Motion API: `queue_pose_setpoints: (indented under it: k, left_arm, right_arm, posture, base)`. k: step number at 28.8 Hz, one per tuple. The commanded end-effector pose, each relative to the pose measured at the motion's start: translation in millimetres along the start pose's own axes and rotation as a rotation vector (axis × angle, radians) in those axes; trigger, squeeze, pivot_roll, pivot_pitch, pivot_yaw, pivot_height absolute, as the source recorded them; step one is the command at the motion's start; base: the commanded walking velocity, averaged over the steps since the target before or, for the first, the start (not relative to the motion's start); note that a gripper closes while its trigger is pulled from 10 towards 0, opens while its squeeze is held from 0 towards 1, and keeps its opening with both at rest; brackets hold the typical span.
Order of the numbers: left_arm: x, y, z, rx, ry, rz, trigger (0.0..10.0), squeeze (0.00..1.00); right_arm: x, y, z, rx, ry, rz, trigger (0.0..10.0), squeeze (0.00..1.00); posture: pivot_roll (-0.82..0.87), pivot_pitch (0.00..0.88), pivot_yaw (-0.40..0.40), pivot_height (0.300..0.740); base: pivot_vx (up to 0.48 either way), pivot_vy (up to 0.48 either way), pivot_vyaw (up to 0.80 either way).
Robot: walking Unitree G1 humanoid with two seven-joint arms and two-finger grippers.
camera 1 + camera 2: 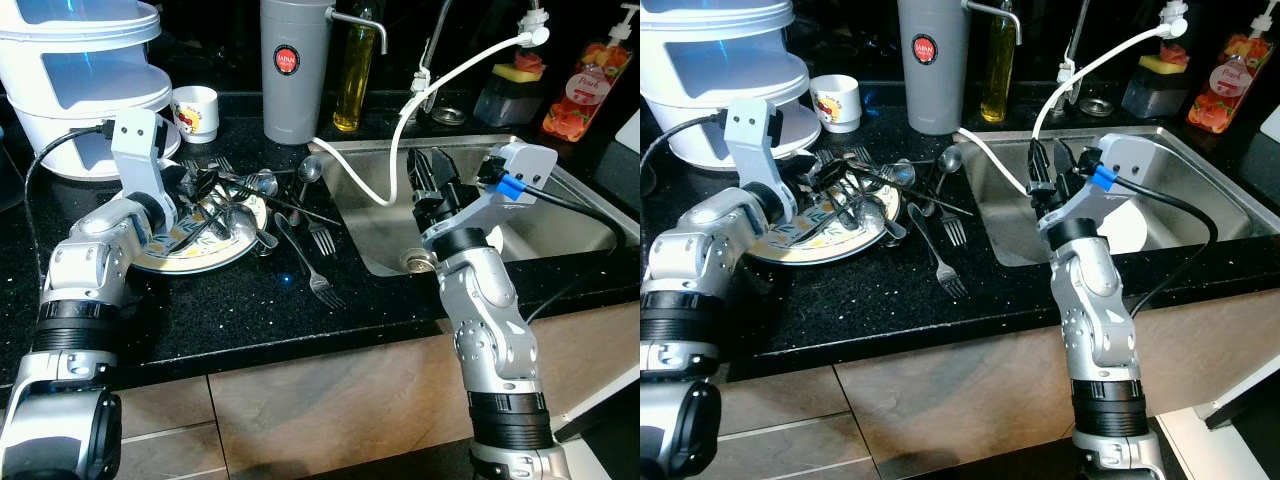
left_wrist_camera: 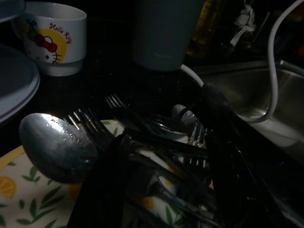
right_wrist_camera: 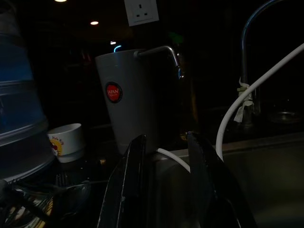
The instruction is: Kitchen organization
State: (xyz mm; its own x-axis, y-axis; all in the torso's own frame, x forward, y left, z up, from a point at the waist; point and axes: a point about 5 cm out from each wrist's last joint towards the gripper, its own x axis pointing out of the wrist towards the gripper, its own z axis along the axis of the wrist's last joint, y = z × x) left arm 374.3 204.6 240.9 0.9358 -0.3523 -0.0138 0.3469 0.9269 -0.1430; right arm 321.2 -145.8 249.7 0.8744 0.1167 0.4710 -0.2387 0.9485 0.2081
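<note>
A floral plate [image 1: 178, 258] on the black counter carries a tangle of forks and spoons [image 1: 243, 192]. My left gripper [image 1: 207, 197] reaches down into that pile, its fingers [image 2: 102, 190] apart with fork handles lying between them and a large spoon [image 2: 57, 145] just beside. More forks [image 1: 316, 272] lie loose on the counter between the plate and the sink. My right gripper [image 1: 428, 172] hovers over the steel sink [image 1: 565, 215], open with nothing between its fingers [image 3: 126, 185].
A grey canister [image 1: 294, 70], an oil bottle [image 1: 354, 80] and a Hello Kitty cup [image 1: 196, 112] stand behind the plate. White stacked containers [image 1: 85, 80] sit at the far left. A white hose [image 1: 400, 140] hangs into the sink. A soap bottle [image 1: 585, 90] stands far right.
</note>
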Motion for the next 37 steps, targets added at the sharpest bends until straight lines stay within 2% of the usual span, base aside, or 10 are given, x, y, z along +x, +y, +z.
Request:
queue_pose_setpoints:
  k: [1,4,5,6,7,13,14,19,26,37]
  left_arm:
    - [3.7,-0.6,1.8,-0.023,-0.006,0.015,10.0,0.0]
    - [4.7,0.5,3.1,-0.022,-0.022,0.032,10.0,0.0]
    - [4.6,1.2,4.8,-0.046,-0.039,0.04,10.0,0.62]
    - [4.6,1.2,4.8,-0.046,-0.039,0.04,10.0,0.62]
    - [3.5,2.5,7.1,-0.062,-0.055,0.053,10.0,1.0]
    - [1.6,13.0,14.2,-0.203,-0.088,0.121,10.0,1.0]
    - [3.4,13.0,13.6,-0.225,-0.083,0.122,10.0,0.0]
    - [25.0,-4.6,6.3,-0.187,0.012,0.085,10.0,0.0]
    - [33.9,-14.4,4.4,0.135,0.075,0.115,10.0,0.0]
    - [-19.7,11.0,34.2,0.458,0.043,0.022,10.0,0.0]
  right_arm:
    - [-0.9,-0.2,2.5,0.0,-0.003,-0.003,10.0,0.0]
    - [-0.8,0.1,2.6,0.0,-0.004,-0.002,10.0,0.0]
    - [-0.8,0.1,2.7,0.0,-0.005,-0.003,10.0,0.0]
    - [-0.8,0.1,2.7,0.0,-0.005,-0.003,10.0,0.0]
    - [-1.0,0.0,2.8,-0.001,-0.005,-0.004,10.0,0.0]
    - [-1.3,-0.5,2.0,-0.002,0.0,-0.002,10.0,0.0]
    - [-1.0,-0.3,1.9,-0.001,0.0,0.0,10.0,0.0]
    - [0.9,0.8,2.0,-0.002,0.001,0.009,10.0,0.0]
    - [0.6,1.4,2.8,-0.007,-0.002,0.009,10.0,0.0]
    - [-3.8,-1.2,1.0,-0.012,0.014,0.002,10.0,0.0]
  posture:
    - [0.11,0.005,-0.025,0.74]
    - [0.11,0.005,-0.025,0.74]
    - [0.1,0.003,-0.023,0.74]
    - [0.1,0.003,-0.023,0.74]
    - [0.1,0.003,-0.023,0.74]
    - [0.11,0.0,-0.026,0.74]
    - [0.1,0.0,-0.027,0.74]
    - [0.1,0.0,-0.034,0.74]
    - [0.09,0.0,-0.017,0.74]
    - [0.12,0.016,-0.033,0.74]
  base:
    - [0.0,0.0,0.0]
    - [0.0,0.0,0.0]
    - [0.0,0.0,0.0]
    - [0.0,0.0,0.0]
    - [0.0,0.0,0.0]
    - [0.0,0.0,0.0]
    - [0.0,0.0,0.0]
    - [0.0,0.0,0.0]
    - [0.0,0.0,0.0]
    - [0.0,0.0,0.0]
